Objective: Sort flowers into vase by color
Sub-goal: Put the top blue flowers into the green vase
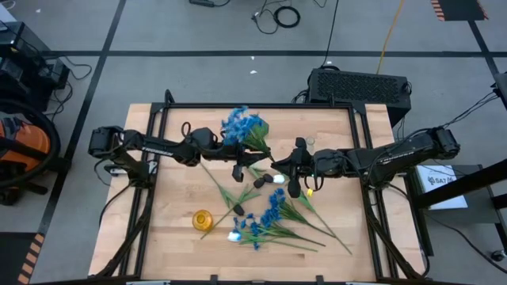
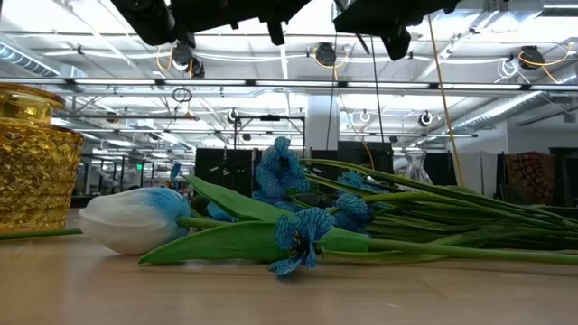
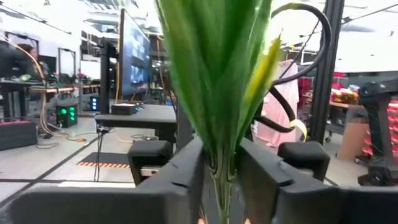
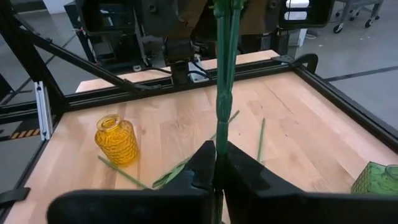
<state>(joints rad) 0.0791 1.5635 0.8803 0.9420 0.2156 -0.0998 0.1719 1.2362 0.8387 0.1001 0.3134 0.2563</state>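
A green flower stem with long leaves runs between my two grippers above the middle of the table, and both are shut on it. My left gripper reaches in from the left and my right gripper from the right. The bloom of this stem is blue; a white bloom shows close by the right gripper. More blue flowers and a white tulip lie flat on the near half of the table. My left gripper pinches the stem just below its leaves between its two fingers; the leaves fan out upward from the fingertips. My right gripper pinches the bare stem between its two fingers, lengthwise, and the stem runs straight on to the left gripper, clear of the table.
A yellow glass vase stands on the near left part of the table. A green vase stands by the right gripper. A clear vase stands farther back. A black frame rims the table.
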